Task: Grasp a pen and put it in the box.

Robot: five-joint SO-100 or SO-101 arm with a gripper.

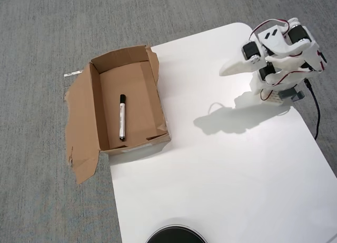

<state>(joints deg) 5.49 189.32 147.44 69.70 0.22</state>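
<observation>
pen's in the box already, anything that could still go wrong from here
Little, probably. The box hangs partly over the white table's left edge onto the carpet, so a knock could tip it with the pen inside. The end effector is folded back near the arm's base, beside a trailing black cable it might snag.
</observation>
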